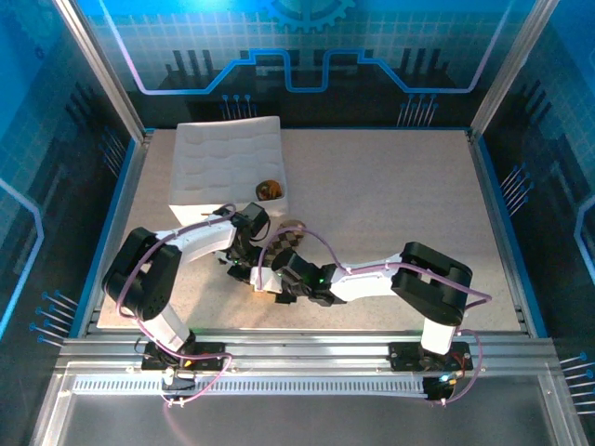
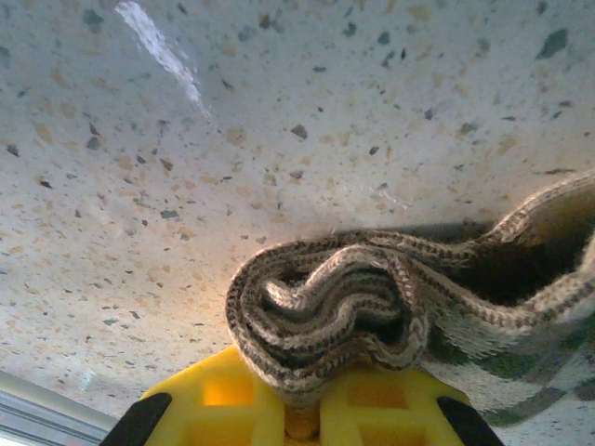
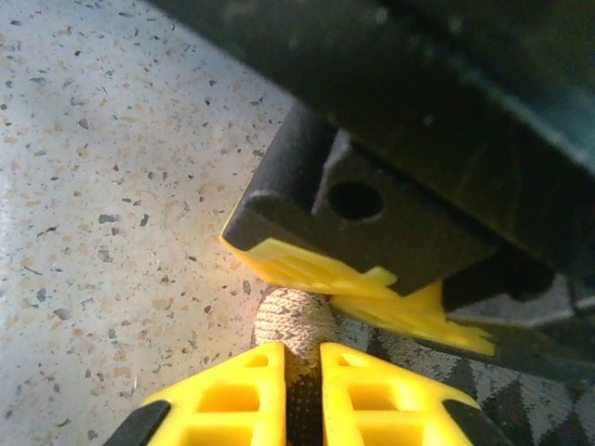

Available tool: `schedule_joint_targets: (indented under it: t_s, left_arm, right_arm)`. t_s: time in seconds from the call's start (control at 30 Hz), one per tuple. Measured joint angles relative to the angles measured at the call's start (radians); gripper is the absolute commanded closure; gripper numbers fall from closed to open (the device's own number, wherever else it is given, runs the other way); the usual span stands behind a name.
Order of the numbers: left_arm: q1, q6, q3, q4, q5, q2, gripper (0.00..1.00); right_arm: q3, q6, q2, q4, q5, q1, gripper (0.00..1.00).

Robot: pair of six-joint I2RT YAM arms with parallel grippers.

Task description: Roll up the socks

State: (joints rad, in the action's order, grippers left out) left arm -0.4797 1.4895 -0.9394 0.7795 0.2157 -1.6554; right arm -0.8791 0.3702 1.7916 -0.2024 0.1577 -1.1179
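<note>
Top external view: I am looking at both arms with their tips together at the near end of the argyle sock (image 1: 290, 238). It is lying on the tabletop (image 1: 400, 195) just in front of the white tray (image 1: 214, 167).
Tray: a rolled bundle (image 1: 270, 190), brown with orange, is sitting in the near right corner. I am taking it for the first sock, already done.
Left fingers (image 2: 223, 400): they are pressing together on the ribbed end of the argyle sock, which is sitting bunched in a thick fold right at their tips. The rest of the sock is trailing off to the right along the tabletop.
Right fingers (image 3: 242, 390): they are nearly closed and seem to be nipping a small knit nub of the same sock, hard up against the left arm's tips.
Step in hand: I am reading this as the start of the roll on the second sock. The first turn is being formed and most of the length is lying unrolled.
Next move: I am expecting to need one pinch holding the fold tight while the other turns it over onto the flat part. Both pinches are sitting at the same spot, so I am planning small, coordinated moves to keep the tips from colliding and the fold from springing open.
</note>
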Motion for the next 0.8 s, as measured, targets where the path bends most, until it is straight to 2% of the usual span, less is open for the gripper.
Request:
schedule_joint_targets:
  t_s: [0.07,0.1,0.23,0.33,0.57,0.6,0.73,0.8]
  left_arm:
    - [0.003,0.000,0.007,-0.008,0.001,0.008,1.00]
    - [0.006,0.000,0.012,-0.014,0.003,0.014,1.00]
    - [0.020,0.004,0.055,-0.059,0.016,0.061,0.89]
    - [0.030,0.010,0.089,-0.092,0.027,0.107,0.76]
    - [0.076,0.024,0.139,-0.108,0.053,0.200,0.36]
    - [0.079,0.022,0.140,-0.106,0.051,0.211,0.32]
    - [0.082,-0.001,0.141,-0.105,0.042,0.275,0.32]
    - [0.082,-0.016,0.141,-0.105,0.036,0.309,0.36]
  right_arm:
    - [0.000,-0.019,0.000,0.000,0.000,0.000,1.00]
    - [0.000,-0.030,0.000,0.000,-0.001,0.002,1.00]
    - [0.004,-0.084,0.000,-0.002,-0.063,0.031,1.00]
    - [0.004,-0.141,0.000,0.000,-0.164,0.077,1.00]
    - [-0.012,-0.277,0.029,0.024,-0.404,0.183,1.00]
    - [-0.017,-0.291,0.037,0.027,-0.431,0.193,1.00]
    - [-0.060,-0.355,0.076,0.067,-0.543,0.239,1.00]
    - [-0.077,-0.386,0.094,0.082,-0.595,0.262,1.00]
